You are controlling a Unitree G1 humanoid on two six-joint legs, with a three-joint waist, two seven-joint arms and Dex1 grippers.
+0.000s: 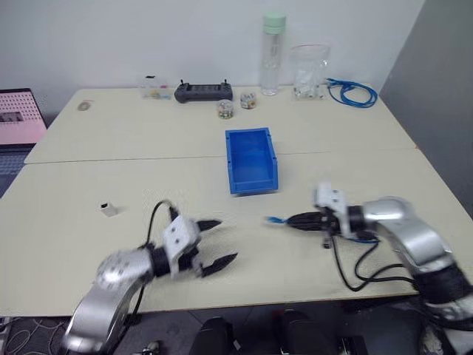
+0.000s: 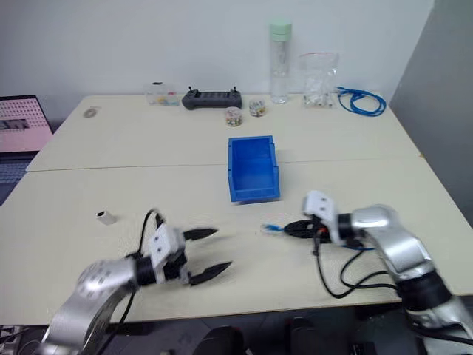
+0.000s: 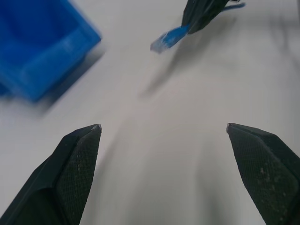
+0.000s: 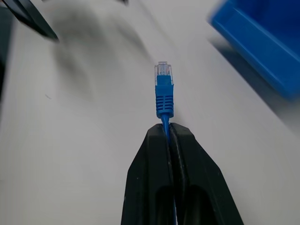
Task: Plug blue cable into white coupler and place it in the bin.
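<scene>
The right gripper [image 1: 295, 220] is clamped on the blue cable [image 4: 164, 93], plug pointing toward nine o'clock, while the white coupler [image 1: 109, 209] lies far off at nine o'clock, nearer the empty, wide-spread left gripper [image 1: 214, 242] than the bin [image 1: 251, 159].

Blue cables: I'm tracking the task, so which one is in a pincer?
The short blue cable, clamped in the right pincer. The coiled blue cable lies untouched at the table's far edge.
</scene>
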